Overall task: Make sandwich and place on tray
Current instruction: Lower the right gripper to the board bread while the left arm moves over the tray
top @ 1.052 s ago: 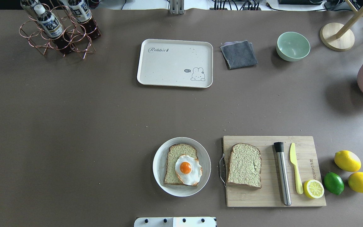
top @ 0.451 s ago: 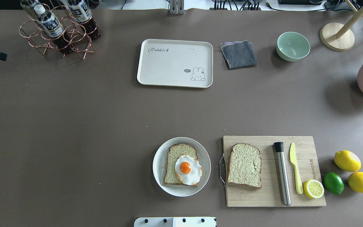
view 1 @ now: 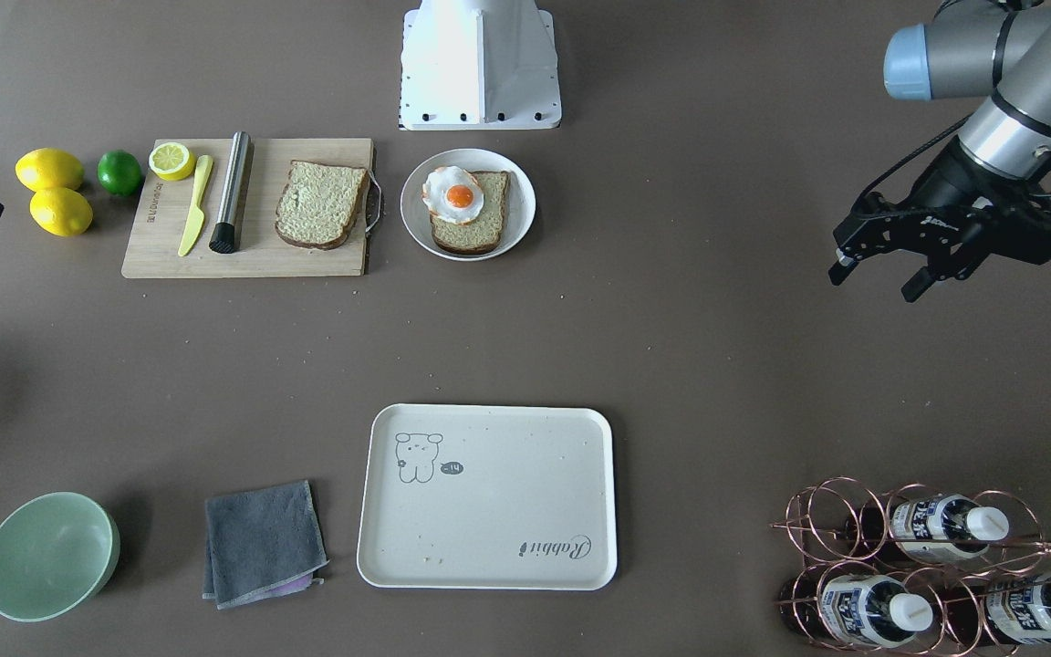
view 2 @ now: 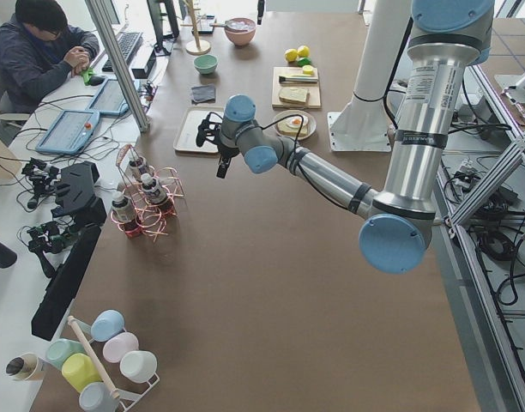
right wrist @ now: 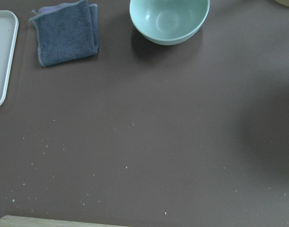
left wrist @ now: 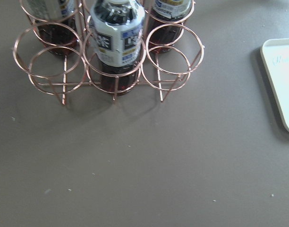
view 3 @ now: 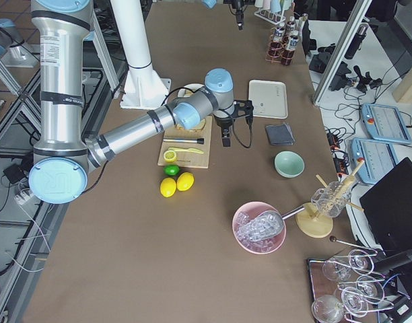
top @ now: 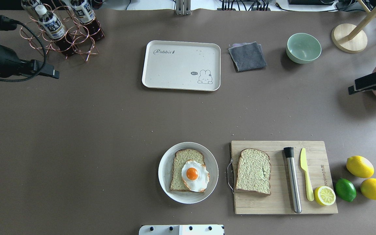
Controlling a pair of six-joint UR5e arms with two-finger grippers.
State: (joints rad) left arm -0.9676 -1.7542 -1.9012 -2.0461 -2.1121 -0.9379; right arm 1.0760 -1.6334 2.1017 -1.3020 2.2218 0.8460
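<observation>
- Brown desk (top: 109, 130), wide and matte, crumbs scattered over it; the white robot base (view 1: 480, 64) sits at the near edge.
- Along the far side there is a workbench with screens and a seated person (view 2: 44, 51).
- The sandwich is in pieces: one bread slice (top: 184, 160) lies on a round white plate (top: 165, 173) with the egg (top: 194, 175) on top, just ahead of the base.
- The second slice (top: 253, 171) lies flat on the wooden board (top: 273, 205), right beside the plate.
- The board also carries a steel rod (top: 292, 179), a yellow knife (top: 306, 174) and a lemon half (top: 324, 195).
- A lime (top: 345, 189) and two lemons (top: 359, 166) (top: 375, 188) sit just off the board's right end.
- The tray (top: 175, 68) lies at the far side, well apart from the plate, a broad band of bare desk between them.
- Beside the tray lies a grey cloth (top: 247, 56), then a green bowl (top: 303, 48).
- At the edges: a copper bottle rack (top: 60, 32) in the far left corner, a wooden stand (top: 349, 37) and a pink bowl (view 3: 260, 227) on the right.
- The left pincer (view 1: 872, 283) hovers near the rack, fingers clearly apart, holding nothing.
- The right pincer (top: 352, 90) hangs above the desk's right side; two dark fingers show as separate bars, wide apart, nothing between them.
</observation>
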